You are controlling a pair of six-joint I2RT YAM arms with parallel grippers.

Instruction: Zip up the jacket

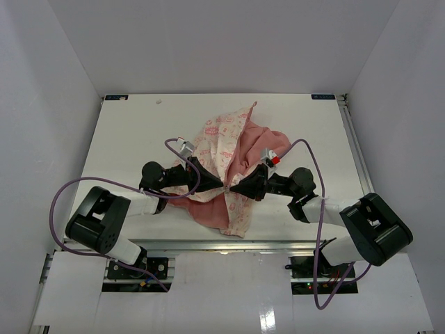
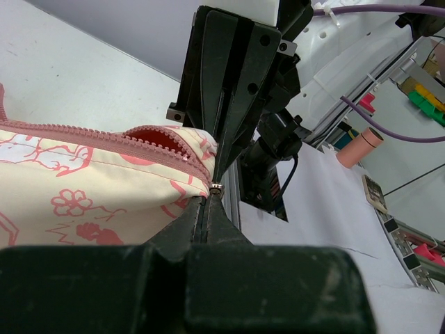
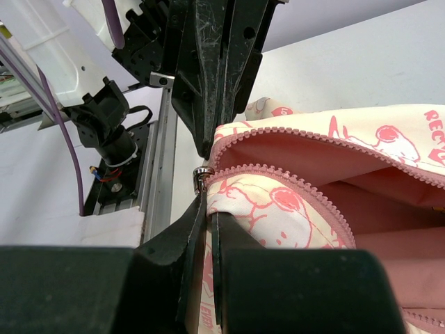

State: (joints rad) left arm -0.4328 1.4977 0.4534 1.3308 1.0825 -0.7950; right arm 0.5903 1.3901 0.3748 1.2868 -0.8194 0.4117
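The left claw [image 2: 210, 200] and right claw [image 3: 207, 210], tips touching, apparently clench the jacket [image 1: 226, 142] at its zipper end.

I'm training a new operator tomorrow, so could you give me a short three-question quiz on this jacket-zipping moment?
1. True or false: the jacket has its zipper closed along its whole length.
2. Where do the left gripper and the right gripper meet? A) on bare table; B) at the zipper's end, by the metal slider; C) at the jacket's far tip.
3. What colour is the lining showing between the zipper's two strips?

Key: 1 false, since the right wrist view shows the strips parted; 2 B; 3 salmon pink.
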